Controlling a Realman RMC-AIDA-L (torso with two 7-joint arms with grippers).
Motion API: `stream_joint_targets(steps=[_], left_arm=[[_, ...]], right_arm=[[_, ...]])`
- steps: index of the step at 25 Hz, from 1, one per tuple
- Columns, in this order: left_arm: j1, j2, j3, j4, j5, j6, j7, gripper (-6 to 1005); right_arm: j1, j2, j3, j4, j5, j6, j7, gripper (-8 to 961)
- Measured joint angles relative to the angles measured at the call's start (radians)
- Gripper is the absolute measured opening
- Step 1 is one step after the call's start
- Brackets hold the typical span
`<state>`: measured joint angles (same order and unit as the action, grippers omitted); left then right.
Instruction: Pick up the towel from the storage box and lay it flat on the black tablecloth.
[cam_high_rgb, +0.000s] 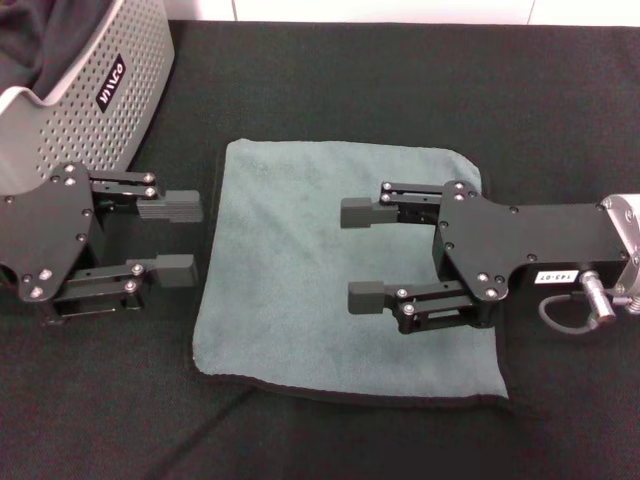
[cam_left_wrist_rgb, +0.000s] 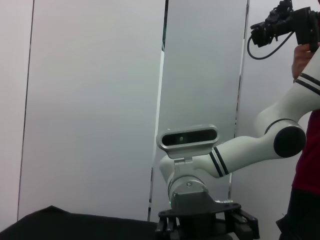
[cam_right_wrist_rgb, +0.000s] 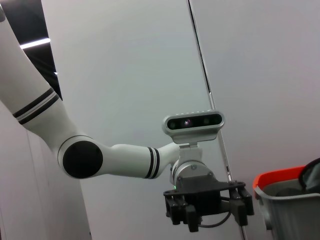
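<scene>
Setting was a robotics lab or data-collection studio, not a home. Work surface was a table draped in the black tablecloth (cam_high_rgb: 400, 90), plain and bare apart from test items. Background in both wrist views was blank white wall panels (cam_left_wrist_rgb: 95, 100) with narrow vertical seams, no furniture or decoration. White jointed robot arms (cam_right_wrist_rgb: 115, 160) with black bands, each carrying a silver depth camera (cam_left_wrist_rgb: 187, 137) at the wrist. A person in a dark red top (cam_left_wrist_rgb: 307, 155) stood at the edge, holding up a black camera (cam_left_wrist_rgb: 285, 25) with a trailing cable. An orange-rimmed grey bin (cam_right_wrist_rgb: 290, 200) stood nearby.
</scene>
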<state>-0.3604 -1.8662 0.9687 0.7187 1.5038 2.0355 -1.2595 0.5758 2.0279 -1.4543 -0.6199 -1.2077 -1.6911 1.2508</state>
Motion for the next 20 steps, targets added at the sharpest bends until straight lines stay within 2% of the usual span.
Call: stream_joint_targets(steps=[20], left_arm=[[-0.005,0.01,0.004,-0.025,0.007,0.0,0.006,502]], right_arm=[[0.01,0.0,-0.001,0.0,0.007,0.013,-0.013,759]])
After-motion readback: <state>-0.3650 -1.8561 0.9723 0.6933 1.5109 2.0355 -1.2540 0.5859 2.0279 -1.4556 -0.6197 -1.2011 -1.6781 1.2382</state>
